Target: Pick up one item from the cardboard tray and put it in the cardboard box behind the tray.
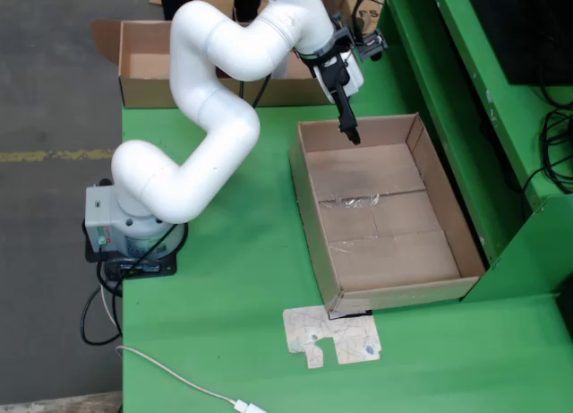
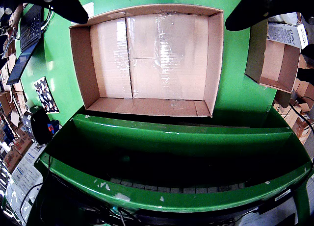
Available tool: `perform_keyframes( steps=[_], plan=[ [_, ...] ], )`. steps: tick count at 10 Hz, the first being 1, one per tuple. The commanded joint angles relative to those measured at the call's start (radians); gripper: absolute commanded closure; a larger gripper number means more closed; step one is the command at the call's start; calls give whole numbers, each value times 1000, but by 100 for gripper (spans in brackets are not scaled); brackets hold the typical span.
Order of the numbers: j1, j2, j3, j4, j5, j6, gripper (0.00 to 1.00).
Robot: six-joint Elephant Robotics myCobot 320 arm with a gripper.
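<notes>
The cardboard tray (image 1: 376, 207) lies open on the green table, and I see no items inside it in either view. Only its taped floor (image 2: 157, 54) shows in the wrist view. My gripper (image 1: 348, 129) hangs over the tray's far end in the fixed view. In the wrist view the gripper (image 2: 157, 20) is open, its black fingers (image 2: 64, 5) spread wide at the top corners with nothing between them. The cardboard box (image 1: 148, 68) stands beyond the tray, partly hidden by my arm. In the wrist view the box (image 2: 274, 64) is at right, with a white carton (image 2: 287, 34) at its top edge.
A flat patterned cardboard scrap (image 1: 333, 334) lies just in front of the tray. A white cable (image 1: 179, 377) runs along the table's near left. The arm's base (image 1: 125, 225) sits at the table's left edge. Green frame rails (image 2: 171, 138) rise beside the tray.
</notes>
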Motion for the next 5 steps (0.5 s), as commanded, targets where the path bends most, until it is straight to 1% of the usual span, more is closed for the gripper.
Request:
perform_keyframes(
  steps=[1, 2, 3, 5],
  plan=[
    [-73, 15, 43, 15, 0, -58, 0],
    [-73, 15, 43, 15, 0, -58, 0],
    [-96, 9, 59, 10, 2, -75, 0],
    [-149, -11, 51, 55, 30, -121, 0]
  ],
)
